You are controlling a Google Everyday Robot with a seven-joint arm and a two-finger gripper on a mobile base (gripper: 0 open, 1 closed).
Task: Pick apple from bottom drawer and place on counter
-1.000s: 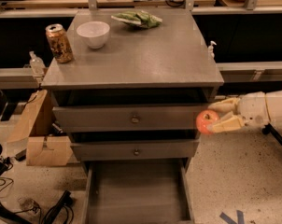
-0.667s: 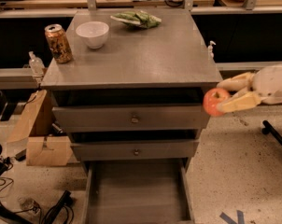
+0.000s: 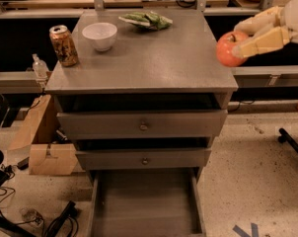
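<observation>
Apple [image 3: 230,49]: round, red-orange, gripped by hand [image 3: 245,37], held in air just beside counter [image 3: 154,58] right edge.

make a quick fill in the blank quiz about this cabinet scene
1. The claw, raised beside the right edge of the counter, is shut on the ____.
2. The drawer pulled farthest out is the ____ of the three.
3. On the counter, the thing between the can and the green packet is the white ____.

Missing words: apple; bottom; bowl.
</observation>
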